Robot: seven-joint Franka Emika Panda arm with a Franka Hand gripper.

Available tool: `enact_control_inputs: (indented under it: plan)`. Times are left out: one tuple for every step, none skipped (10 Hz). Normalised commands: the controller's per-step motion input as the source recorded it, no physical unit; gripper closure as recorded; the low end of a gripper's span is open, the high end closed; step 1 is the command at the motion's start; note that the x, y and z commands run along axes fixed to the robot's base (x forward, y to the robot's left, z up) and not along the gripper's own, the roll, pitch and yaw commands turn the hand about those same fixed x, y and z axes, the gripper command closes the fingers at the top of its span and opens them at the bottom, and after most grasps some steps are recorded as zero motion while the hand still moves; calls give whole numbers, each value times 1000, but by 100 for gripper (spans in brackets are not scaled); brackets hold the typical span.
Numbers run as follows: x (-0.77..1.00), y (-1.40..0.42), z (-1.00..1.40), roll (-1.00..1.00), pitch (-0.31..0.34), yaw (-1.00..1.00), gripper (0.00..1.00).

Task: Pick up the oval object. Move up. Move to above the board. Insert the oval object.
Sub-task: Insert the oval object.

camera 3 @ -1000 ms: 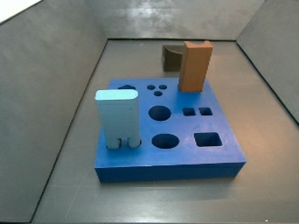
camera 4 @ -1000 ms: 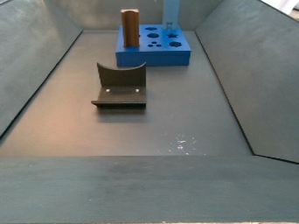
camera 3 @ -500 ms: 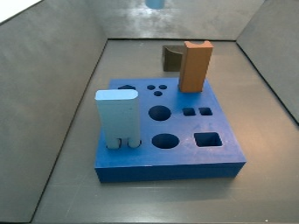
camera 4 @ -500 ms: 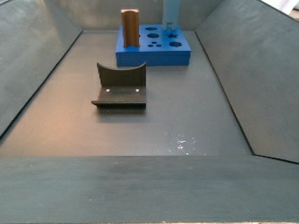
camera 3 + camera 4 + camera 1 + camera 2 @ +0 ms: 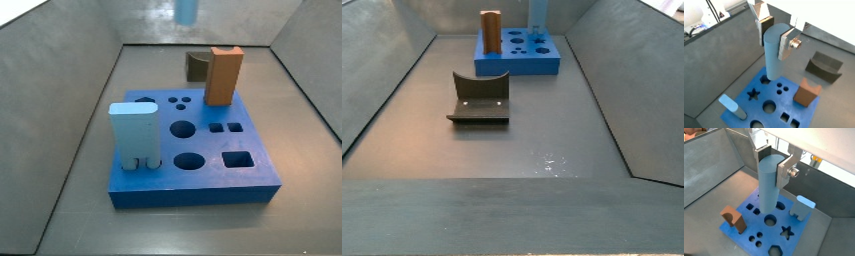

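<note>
Over your grey bench, the gripper (image 5: 775,31), pinching the oval object (image 5: 775,54), has moved sideways above the board (image 5: 764,102) below.

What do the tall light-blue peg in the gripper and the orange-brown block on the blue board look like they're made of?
The tall light-blue rounded peg, clamped in the gripper above the bright-blue board, looks like smooth matte plastic: even colour, soft sheen. The orange-brown rectangular block could be wood or plastic; no grain is visible, so I cannot say.
</note>
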Motion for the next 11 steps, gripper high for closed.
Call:
enact_control_inputs:
  plan:
    - [57, 0, -311, -80, -19, -983, 100]
    - [20, 0, -351, -64, -27, -1000, 100]
    - [0, 0, -386, -54, -33, -1000, 100]
    - [0, 0, -460, -20, -43, -1000, 100]
    - [0, -37, -460, -19, -43, -1000, 100]
    - [0, -57, -420, -27, -44, -983, 100]
    - [29, -49, -443, -30, -101, -966, 100]
    - [377, -100, -477, -50, -46, -700, 100]
    - [734, -211, -471, -69, -9, -366, 100]
    - [600, -477, -477, -7, -63, -306, 100]
    - [409, -580, -386, 0, -36, -389, 100]
